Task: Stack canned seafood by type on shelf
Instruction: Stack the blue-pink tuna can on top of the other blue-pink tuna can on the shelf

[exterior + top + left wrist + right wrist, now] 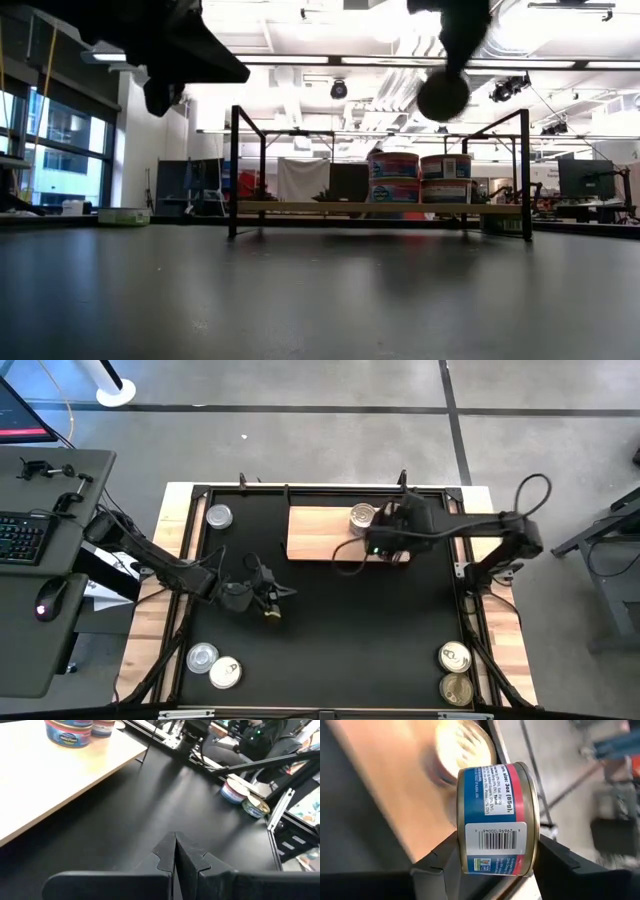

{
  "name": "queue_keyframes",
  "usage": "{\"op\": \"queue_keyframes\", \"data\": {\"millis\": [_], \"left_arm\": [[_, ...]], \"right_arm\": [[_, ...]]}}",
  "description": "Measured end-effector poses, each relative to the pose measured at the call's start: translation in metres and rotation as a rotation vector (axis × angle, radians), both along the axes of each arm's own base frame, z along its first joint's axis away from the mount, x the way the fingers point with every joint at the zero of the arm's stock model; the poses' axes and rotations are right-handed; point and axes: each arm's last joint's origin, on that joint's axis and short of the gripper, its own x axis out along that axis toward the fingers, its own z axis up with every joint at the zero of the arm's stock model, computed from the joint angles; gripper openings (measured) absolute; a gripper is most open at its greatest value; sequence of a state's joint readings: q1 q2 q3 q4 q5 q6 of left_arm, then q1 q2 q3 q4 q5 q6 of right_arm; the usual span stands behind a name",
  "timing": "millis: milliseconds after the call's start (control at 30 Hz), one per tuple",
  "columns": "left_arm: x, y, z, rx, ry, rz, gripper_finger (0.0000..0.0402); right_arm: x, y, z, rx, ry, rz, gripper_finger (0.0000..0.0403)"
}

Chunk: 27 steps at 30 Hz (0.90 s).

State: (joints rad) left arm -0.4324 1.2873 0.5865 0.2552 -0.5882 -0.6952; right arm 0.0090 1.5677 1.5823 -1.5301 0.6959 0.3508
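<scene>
Already a few tins stand stacked on the shelf [320, 532]; the right claw [490, 865] grasps another can [495, 817] above it, the left claw [175, 857] clenched, five tins left around the table [330, 630].

A pale wooden shelf board [320, 532] sits near the table's far edge, with round metal tins [362, 517] stacked on it toward its right end.

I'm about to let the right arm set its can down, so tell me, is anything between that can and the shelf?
Nothing visible blocks it. The right gripper holds the can above the shelf, near the cans already stacked there; bare board lies beside them. The left gripper is shut over the mat, clear of the shelf.
</scene>
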Motion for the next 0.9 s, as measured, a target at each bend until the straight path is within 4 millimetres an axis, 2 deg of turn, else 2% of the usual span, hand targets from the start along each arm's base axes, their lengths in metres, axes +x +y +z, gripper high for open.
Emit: {"op": "queue_keyframes", "data": {"millis": [100, 233, 433, 900], "left_arm": [[-0.001, -0.002, 0.0, 0.024, 0.006, -0.012, 0.0], [-0.001, -0.001, 0.0, 0.085, 0.019, -0.035, 0.0], [0.0, 0.0, 0.0, 0.087, 0.019, -0.024, 0.0], [0.0, 0.002, 0.0, 0.095, 0.017, 0.009, 0.0]], "right_arm": [[-0.012, -0.016, -0.015, -0.034, 0.075, -0.05, 0.0169], [-0.009, -0.027, -0.031, -0.063, 0.11, -0.03, 0.0169], [-0.002, -0.032, -0.045, -0.195, 0.163, 0.058, 0.0169], [0.0, -0.045, -0.069, -0.211, 0.283, 0.121, 0.0169]]}}
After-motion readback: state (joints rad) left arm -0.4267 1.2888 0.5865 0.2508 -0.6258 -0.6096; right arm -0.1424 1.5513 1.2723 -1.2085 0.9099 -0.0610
